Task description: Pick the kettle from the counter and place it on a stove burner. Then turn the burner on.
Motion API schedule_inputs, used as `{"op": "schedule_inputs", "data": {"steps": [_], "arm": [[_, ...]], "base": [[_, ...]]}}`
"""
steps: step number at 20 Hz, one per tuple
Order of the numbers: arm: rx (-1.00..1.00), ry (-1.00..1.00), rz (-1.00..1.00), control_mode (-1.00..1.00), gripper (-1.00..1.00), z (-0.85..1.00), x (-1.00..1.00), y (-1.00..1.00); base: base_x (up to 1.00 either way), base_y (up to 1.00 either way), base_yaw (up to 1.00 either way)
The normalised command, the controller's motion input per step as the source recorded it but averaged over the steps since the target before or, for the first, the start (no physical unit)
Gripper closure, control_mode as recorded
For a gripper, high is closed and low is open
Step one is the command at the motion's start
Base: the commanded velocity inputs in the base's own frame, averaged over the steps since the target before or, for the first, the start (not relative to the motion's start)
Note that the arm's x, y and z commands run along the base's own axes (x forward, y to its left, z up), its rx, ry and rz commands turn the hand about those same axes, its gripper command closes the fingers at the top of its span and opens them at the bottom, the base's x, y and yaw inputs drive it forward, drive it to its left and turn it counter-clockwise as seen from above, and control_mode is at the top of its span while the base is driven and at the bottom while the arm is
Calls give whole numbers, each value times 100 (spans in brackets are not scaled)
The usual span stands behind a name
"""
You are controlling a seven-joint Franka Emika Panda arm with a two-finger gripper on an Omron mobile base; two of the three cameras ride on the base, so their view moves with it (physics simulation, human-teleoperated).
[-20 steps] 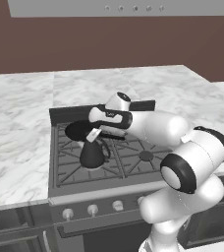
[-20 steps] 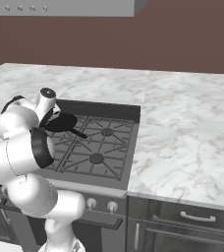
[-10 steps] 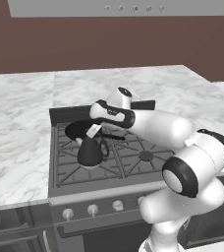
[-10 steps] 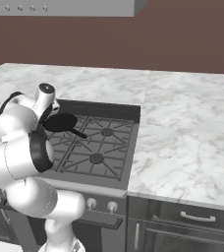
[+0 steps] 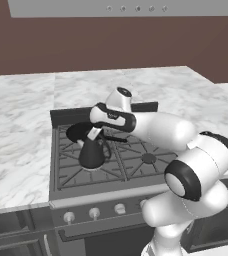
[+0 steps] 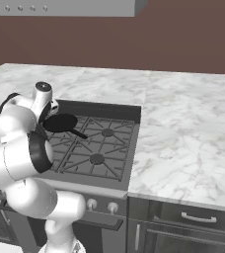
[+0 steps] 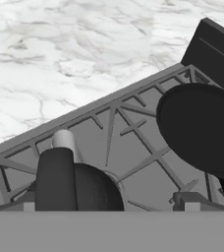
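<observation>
The kettle (image 5: 92, 154) stands upright on the near left part of the stove grate (image 5: 111, 162), over the near left stove burner (image 5: 92, 167), whose cap it hides, with the white marble counter (image 5: 16, 130) spreading out to the left and far side of the cooktop. In the left base view the gripper (image 5: 93, 134) hangs just above the kettle's top, close to the thin loop handle, though from this angle I cannot tell whether it touches the handle or sits clear of it, nor whether the fingers are spread or pressed together. The flat black frying pan (image 5: 78, 132) lies on the far left burner just behind the kettle, its straight handle pointing right toward the middle of the grate (in the right base view the pan (image 6: 61, 122) shows plainly beside the arm's white elbow). In the hand view the kettle's dark rounded body (image 7: 87, 189) and a pale spout-like stub sit low at the bottom, the dark handle (image 7: 56, 179) rising in front of it, with the pan (image 7: 200, 125) at the right and the grate bars between them. A row of round silver knobs (image 5: 94, 213) runs along the stove's near front panel.
</observation>
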Motion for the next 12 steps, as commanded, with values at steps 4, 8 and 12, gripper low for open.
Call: {"op": "schedule_inputs", "data": {"steps": [4,8,12], "arm": [[0,0,0,-100,-100,-4,3,0],[0,0,0,-100,-100,0,10,0],[0,0,0,-100,-100,0,3,0]], "base": [[0,0,0],[0,0,0],[0,0,0]]}}
